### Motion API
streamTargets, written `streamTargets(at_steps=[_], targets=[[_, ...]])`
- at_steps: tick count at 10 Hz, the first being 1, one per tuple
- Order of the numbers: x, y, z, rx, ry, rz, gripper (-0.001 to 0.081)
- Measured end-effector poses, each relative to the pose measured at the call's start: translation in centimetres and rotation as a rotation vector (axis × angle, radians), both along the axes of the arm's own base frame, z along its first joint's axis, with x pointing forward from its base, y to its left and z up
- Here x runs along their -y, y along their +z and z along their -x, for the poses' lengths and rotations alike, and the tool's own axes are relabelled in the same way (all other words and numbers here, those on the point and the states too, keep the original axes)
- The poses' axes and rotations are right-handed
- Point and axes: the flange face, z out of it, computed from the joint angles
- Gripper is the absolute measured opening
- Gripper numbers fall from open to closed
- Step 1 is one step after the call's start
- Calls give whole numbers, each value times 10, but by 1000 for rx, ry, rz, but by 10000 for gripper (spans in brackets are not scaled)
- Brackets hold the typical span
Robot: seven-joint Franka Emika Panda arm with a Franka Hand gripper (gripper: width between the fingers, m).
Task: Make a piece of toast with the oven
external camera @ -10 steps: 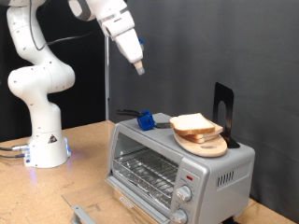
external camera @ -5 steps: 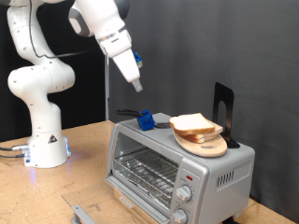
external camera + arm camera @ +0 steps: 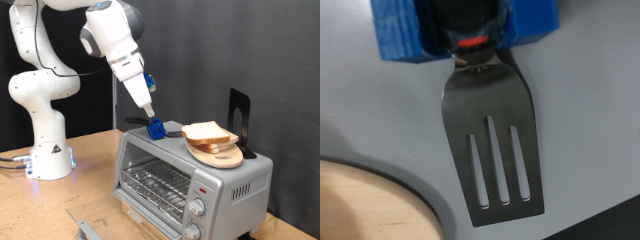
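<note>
The silver toaster oven [image 3: 235, 185] stands at the exterior view's bottom right, its wire rack [image 3: 155, 185] showing at the front. Two slices of bread lie stacked on a round light-wood plate [image 3: 222, 156] on the oven's top. A metal slotted spatula [image 3: 492, 140] with a blue block handle [image 3: 156, 127] also lies on the oven's top, to the bread's left in the exterior view. My gripper [image 3: 148, 108] hangs just above the blue handle, apart from it. The wrist view shows the spatula, the blue handle [image 3: 405, 30] and the plate's edge [image 3: 365, 205], with no fingers in it.
The robot's white base [image 3: 45, 150] stands on the wooden table at the exterior view's left. A black upright bracket [image 3: 238, 112] stands behind the plate on the oven. The oven's lowered door [image 3: 100, 222] juts out at the bottom edge. Two knobs [image 3: 198, 208] sit on the oven's right panel.
My gripper has come down, from high above the oven to just over the spatula's blue handle. The bread, plate and spatula have not moved.
</note>
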Motion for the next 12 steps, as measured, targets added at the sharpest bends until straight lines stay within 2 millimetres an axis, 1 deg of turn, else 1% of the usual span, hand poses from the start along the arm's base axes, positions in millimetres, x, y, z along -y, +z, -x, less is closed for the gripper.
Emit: streamTargets(at_steps=[4, 9, 12], targets=[[-15, -22, -1, 5, 17, 17, 682], [-16, -41, 3, -3, 8, 31, 682], [-18, -47, 1, -4, 2, 24, 682]])
